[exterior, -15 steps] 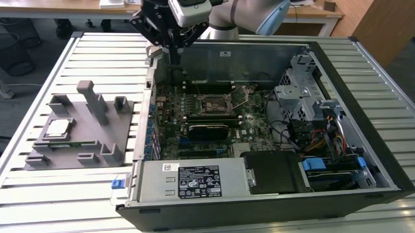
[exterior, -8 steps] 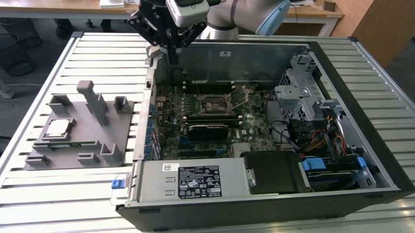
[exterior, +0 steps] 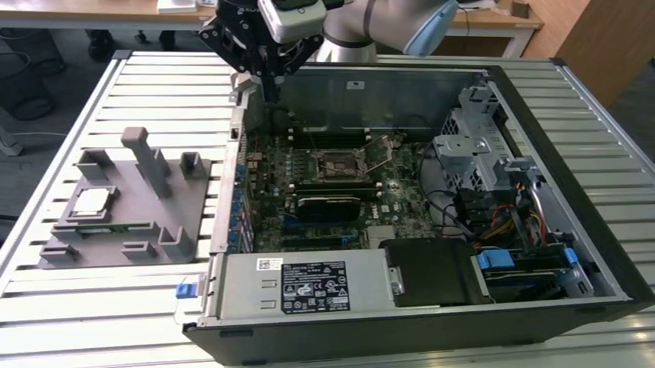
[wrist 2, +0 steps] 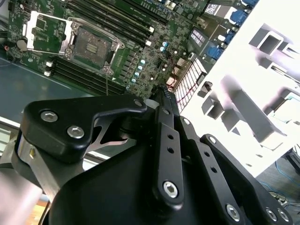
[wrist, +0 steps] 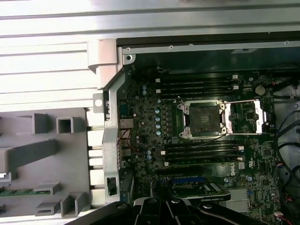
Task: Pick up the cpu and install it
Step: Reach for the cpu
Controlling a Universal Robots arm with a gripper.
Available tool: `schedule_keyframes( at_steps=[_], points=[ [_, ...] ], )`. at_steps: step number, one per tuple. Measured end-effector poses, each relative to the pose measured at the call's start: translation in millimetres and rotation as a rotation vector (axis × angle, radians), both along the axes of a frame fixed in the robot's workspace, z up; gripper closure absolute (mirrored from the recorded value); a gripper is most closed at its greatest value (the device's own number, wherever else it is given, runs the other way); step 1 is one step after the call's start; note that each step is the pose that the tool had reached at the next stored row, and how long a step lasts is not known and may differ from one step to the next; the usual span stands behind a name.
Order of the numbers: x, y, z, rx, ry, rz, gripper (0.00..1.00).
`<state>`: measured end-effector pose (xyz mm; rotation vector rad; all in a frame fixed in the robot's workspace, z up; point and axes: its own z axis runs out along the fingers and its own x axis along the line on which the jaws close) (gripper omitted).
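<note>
One small square silver-lidded cpu (exterior: 92,202) lies on the grey plastic fixture block (exterior: 143,218); the fixture is washed out in the second wrist view. Black gripper (exterior: 272,93) is closed and empty above the open black computer case (exterior: 614,261) wall, well apart from the cpu.

Slatted metal table (exterior: 92,322) bearing grey fixture (exterior: 138,222) and open computer case (exterior: 409,330)

Slatted aluminium worktable (exterior: 61,115): pale, evenly lit, and its slats glare white in the first wrist view. Past its far edge stands a light wooden desk (exterior: 92,14) with grey floor (exterior: 51,73) beneath. Wooden panel (exterior: 603,38) at the exterior view's right.
</note>
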<state>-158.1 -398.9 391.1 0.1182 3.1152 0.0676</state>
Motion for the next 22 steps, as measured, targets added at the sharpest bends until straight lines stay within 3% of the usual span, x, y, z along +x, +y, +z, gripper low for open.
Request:
schedule_keyframes(
  at_steps=[11, 22],
  points=[
    [-7.0, 0.0, -0.4, -0.0001, 0.0003, 0.000, 0.89],
    [-26.5, 0.9, -1.0, -0.0001, 0.0003, 0.000, 0.89]
  ],
)
